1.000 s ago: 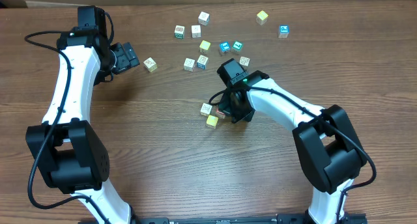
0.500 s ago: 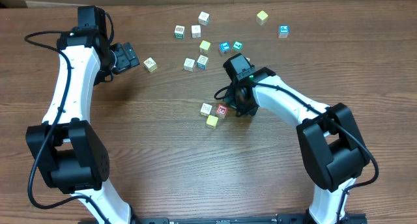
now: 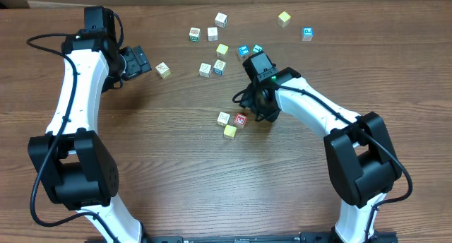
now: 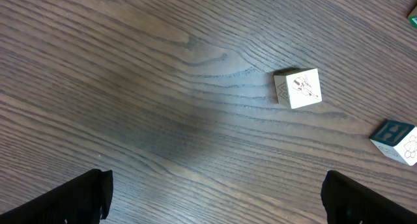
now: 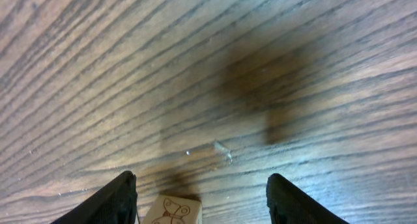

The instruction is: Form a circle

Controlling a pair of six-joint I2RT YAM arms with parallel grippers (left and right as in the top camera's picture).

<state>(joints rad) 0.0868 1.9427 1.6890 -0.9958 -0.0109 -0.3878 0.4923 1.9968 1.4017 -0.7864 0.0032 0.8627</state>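
1. The circle [image 3: 229,128] lay near the middle of the tabletop [image 3: 169,165] as a tight little cluster, well apart from the loose cubes [image 3: 212,34] scattered farther back
2. Three of its pieces showed from overhead: a whitish cube [image 3: 224,118], a red-printed cube [image 3: 241,119] beside it, and a yellow cube [image 3: 229,131] just in front of the two
3. The right fingers [image 5: 117,198] stood parted with bare wood between them and clamped nothing
4. From overhead they sat just beside the red-printed cube, on the side away from the whitish one; whether they touched it could not be told
5. In the right wrist view a pale printed cube [image 5: 172,212] poked in at the bottom edge, just inside one finger; which piece of the cluster it was could not be told
6. The left fingers [image 4: 71,198] were spread wide and empty, far from the circle, with a cream cube [image 4: 298,88] lying ahead of them
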